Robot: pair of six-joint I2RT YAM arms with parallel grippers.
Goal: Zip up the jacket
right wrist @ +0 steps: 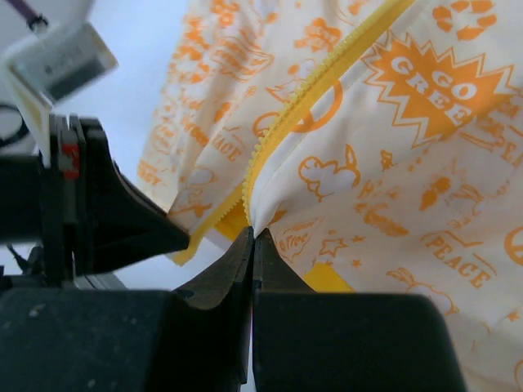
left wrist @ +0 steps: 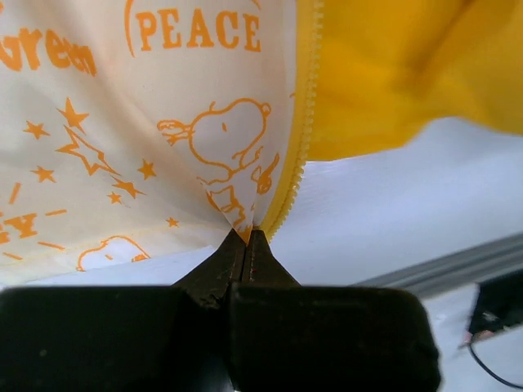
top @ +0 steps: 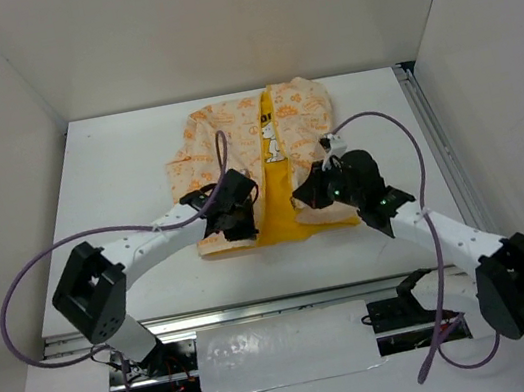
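- Your left claw has its two fingers pressed together. The tips pinch the jacket at the bottom corner of one front panel, right where the yellow zipper strip ends.
- From that pinch the cream cloth rises in a small tent. A Snoopy print sits just above the tips, with the word PEACE higher up.
- Your right claw is likewise pressed together. It nips the lower edge of the other front panel, just beside that panel's row of yellow zipper teeth, which runs up and away from the tips.
- From above, you see the two claws facing each other across the lower front of the jacket, near but apart. The yellow lining shows between them.
- The jacket lies front up in the far middle of the white tabletop, with its collar away from the arm bases and its hem toward them.
- Its front is unzipped, the two panels parted in a V that is narrow at the collar and widens toward the hem.
- A Snoopy figure shows on the yellow inside that gap, nearer the collar.
- A purple cable arcs out from each arm. The left arm's loops wide past the tabletop's near left corner.
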